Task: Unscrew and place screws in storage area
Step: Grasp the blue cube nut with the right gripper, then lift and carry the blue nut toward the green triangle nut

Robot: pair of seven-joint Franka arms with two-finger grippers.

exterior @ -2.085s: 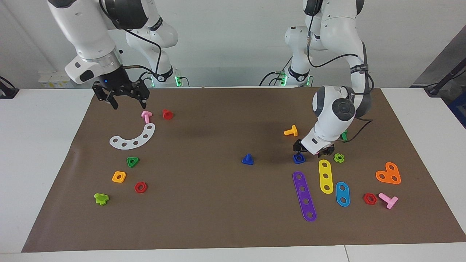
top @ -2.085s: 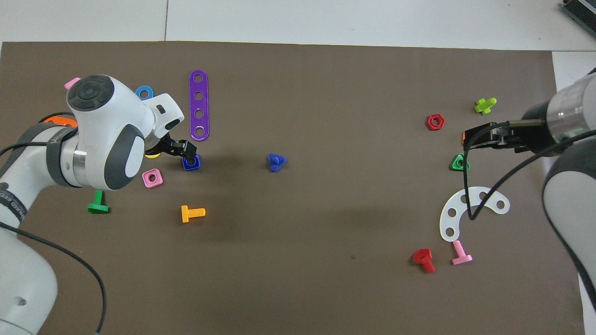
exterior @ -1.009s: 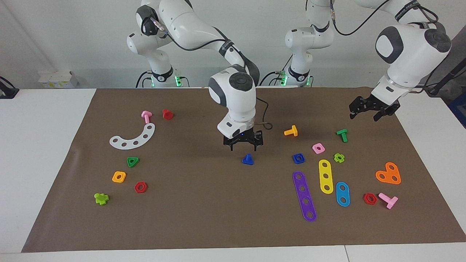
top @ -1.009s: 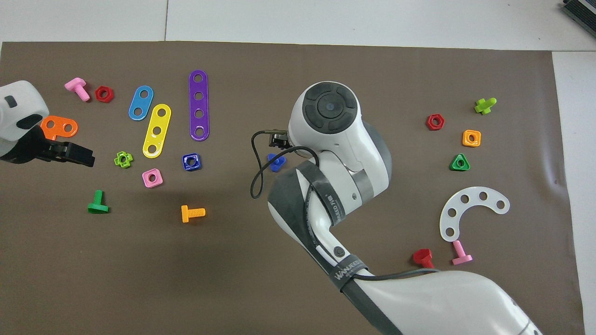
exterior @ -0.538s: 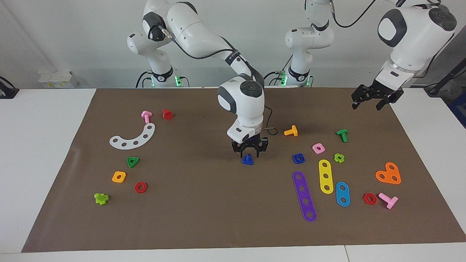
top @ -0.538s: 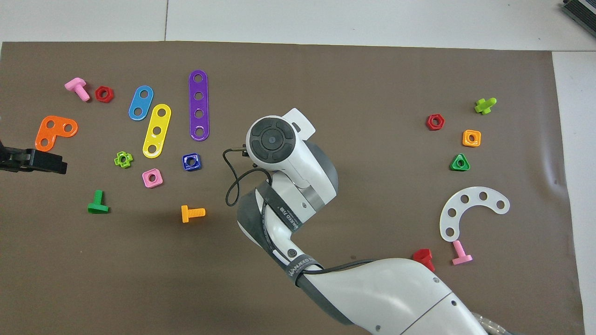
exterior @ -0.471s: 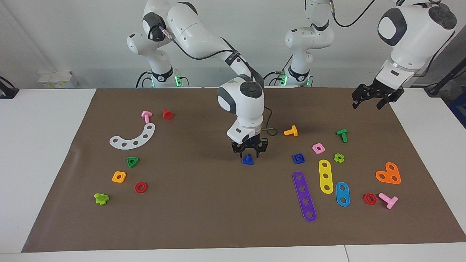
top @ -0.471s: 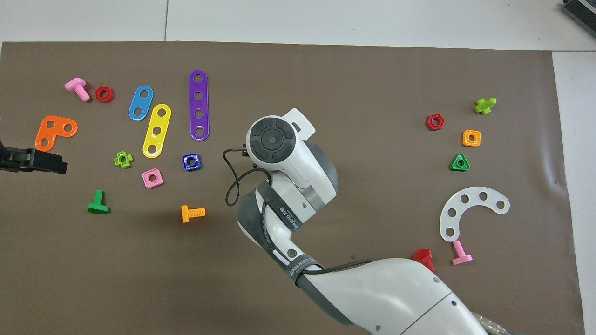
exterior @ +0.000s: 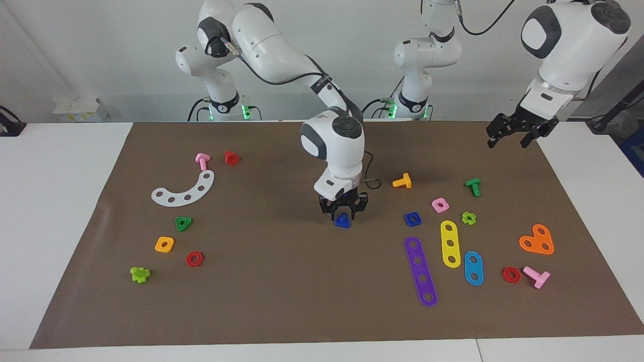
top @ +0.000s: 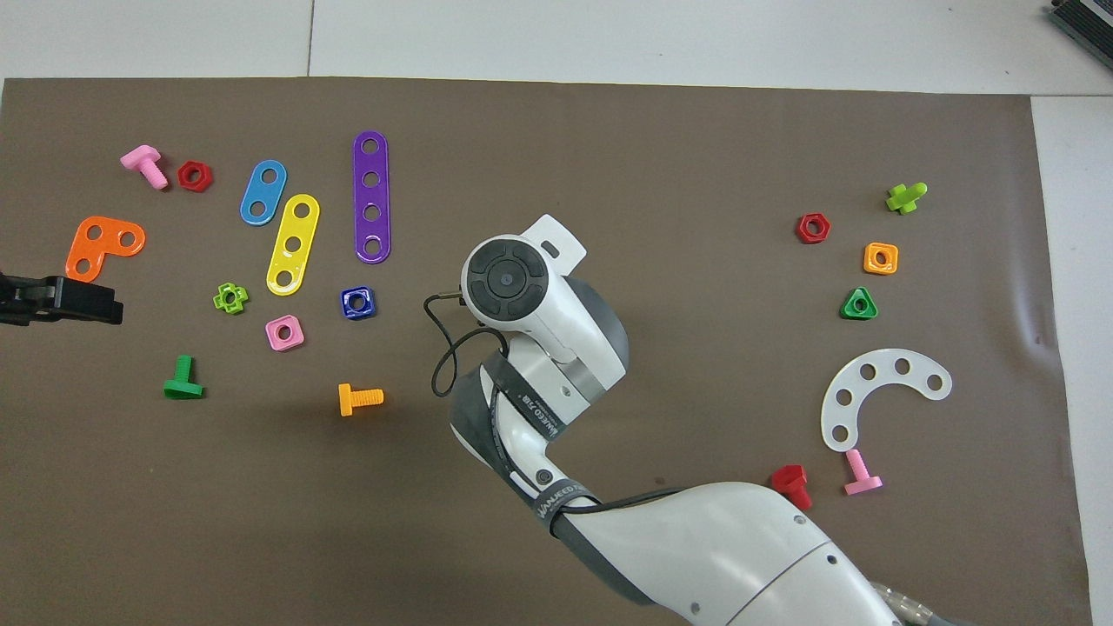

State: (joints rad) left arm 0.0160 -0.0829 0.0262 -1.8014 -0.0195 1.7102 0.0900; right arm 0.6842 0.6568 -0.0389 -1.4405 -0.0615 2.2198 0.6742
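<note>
The dark-blue bolt (exterior: 342, 221) stands on its flat head on the brown mat (exterior: 282, 291), stem up, near the table's middle. My right gripper (exterior: 343, 215) has come down over it. Its fingers are open and straddle the stem, with the tips close to the mat. In the overhead view the right arm's wrist (top: 509, 278) hides the bolt. My left gripper (exterior: 508, 140) is open and empty, raised over the mat's edge at the left arm's end. It also shows in the overhead view (top: 83, 302).
A blue square nut (exterior: 412, 218), pink nut (exterior: 440, 204), orange bolt (exterior: 402, 181), green bolt (exterior: 473, 186) and purple strip (exterior: 420, 271) lie toward the left arm's end. A white arc plate (exterior: 185, 190), pink bolt (exterior: 202, 161) and several nuts lie toward the right arm's end.
My right gripper swung from its end of the table to the middle and came down around the blue bolt. My left gripper left the blue square nut and rose to its end.
</note>
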